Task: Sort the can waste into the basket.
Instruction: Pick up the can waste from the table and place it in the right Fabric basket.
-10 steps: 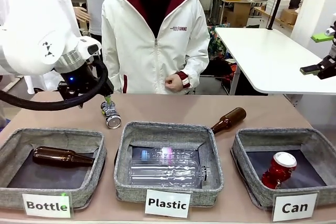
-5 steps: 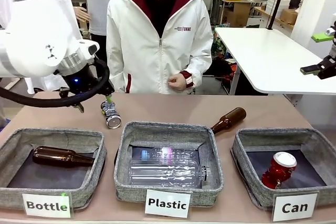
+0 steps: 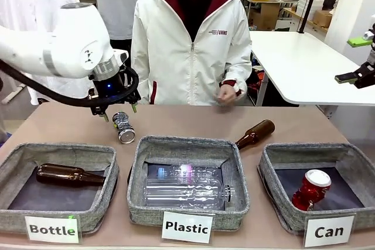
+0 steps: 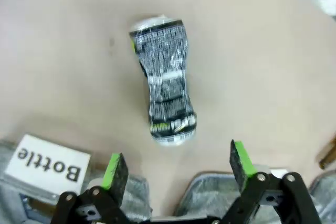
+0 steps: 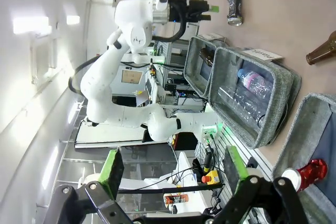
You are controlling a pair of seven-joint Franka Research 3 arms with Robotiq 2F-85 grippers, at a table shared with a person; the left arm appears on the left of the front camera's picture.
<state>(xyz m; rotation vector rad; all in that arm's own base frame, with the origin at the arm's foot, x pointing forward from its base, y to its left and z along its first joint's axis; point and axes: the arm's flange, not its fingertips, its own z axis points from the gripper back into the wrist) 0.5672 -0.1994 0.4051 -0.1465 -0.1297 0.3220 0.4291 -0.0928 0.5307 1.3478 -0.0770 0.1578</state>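
since a second ago the left arm has swung right and toward the far side, so the left gripper [image 3: 120, 112] now hangs just above the dark can [image 3: 123, 128] rather than to its left. the person [image 3: 187, 45] at the far edge has shifted right too.

at the near left, the "bottle" basket [image 3: 58, 150] holds a brown bottle [image 3: 64, 174] lying flat. just beyond it the dark can lies on its side on the table [image 3: 193, 121], outside every basket. in the left wrist view the left gripper's [image 4: 176, 153] green-padded fingers are spread wide apart with nothing between them, and the can [image 4: 165, 95] lies a little ahead of the tips.

in the middle, the "plastic" basket [image 3: 187, 143] holds a clear bottle [image 3: 184, 188]. a second brown bottle [image 3: 256, 133] lies on the table at its far right corner.

at the near right, the "can" basket [image 3: 310, 149] holds the red can [image 3: 310, 189], tilted with its silver top up. the right gripper [image 3: 353, 60] is raised at the far right edge, well away from the baskets, its fingers spread and empty, as its own wrist view [image 5: 172, 167] also shows.
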